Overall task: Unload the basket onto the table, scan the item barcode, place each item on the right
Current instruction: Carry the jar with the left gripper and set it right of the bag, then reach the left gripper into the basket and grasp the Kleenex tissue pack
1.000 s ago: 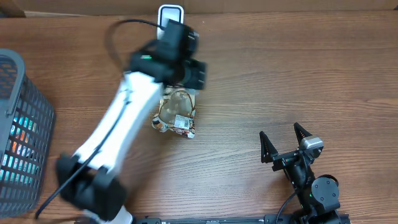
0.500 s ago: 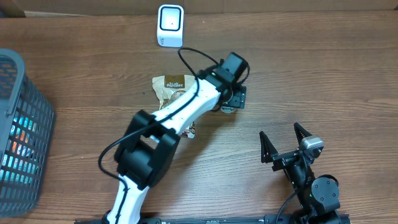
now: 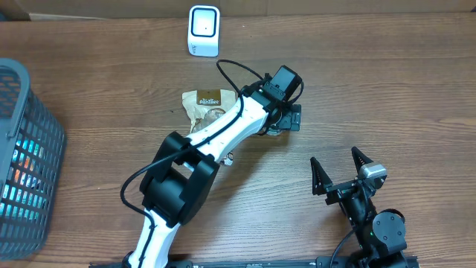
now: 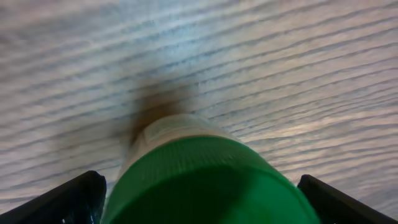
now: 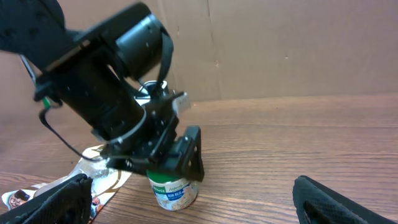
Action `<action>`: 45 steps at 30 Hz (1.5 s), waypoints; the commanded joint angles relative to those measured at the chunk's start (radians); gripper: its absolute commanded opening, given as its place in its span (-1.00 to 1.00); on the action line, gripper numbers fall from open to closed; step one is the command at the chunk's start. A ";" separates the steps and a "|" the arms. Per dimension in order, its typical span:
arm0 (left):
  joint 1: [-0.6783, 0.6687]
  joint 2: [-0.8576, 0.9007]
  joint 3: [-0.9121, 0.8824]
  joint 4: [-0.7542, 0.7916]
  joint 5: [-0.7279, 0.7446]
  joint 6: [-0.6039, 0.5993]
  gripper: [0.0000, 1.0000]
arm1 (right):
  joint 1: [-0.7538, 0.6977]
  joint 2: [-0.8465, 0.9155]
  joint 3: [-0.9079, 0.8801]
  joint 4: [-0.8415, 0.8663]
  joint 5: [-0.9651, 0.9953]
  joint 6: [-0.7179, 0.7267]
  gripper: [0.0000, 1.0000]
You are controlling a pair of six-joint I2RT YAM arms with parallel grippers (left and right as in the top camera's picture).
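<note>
Spread wide, my left claw straddles the tub's top, a black finger on either side of the lid. My right claw gapes empty, well apart. Brown wood-grain table lies under everything. At its left edge stands a dark grid-walled basket. A crinkled, glossy snack bag lies flat. The white, round-cornered scanner sits at the far edge. The small cylindrical tub, with its round green lid, stands upright just right of the bag.

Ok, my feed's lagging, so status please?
Left gripper straddling green-lidded tub, grip unclear. Right gripper open, idle. Tub upright on table, short of scanner. Snack bag beside it.
</note>
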 commanded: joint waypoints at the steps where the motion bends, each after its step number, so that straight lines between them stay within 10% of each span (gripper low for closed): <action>1: 0.009 -0.184 0.056 -0.005 -0.066 0.087 0.99 | 0.004 -0.011 -0.010 0.003 0.009 -0.008 1.00; 16: 0.328 -0.618 0.057 -0.290 0.048 0.189 0.99 | 0.004 -0.011 -0.010 0.003 0.009 -0.008 1.00; 32: 1.353 -0.706 0.251 -0.489 0.567 0.280 1.00 | 0.004 -0.011 -0.010 0.003 0.009 -0.008 1.00; 45: 1.595 -0.573 0.257 -0.567 0.194 0.089 0.81 | 0.004 -0.011 -0.010 0.003 0.009 -0.008 1.00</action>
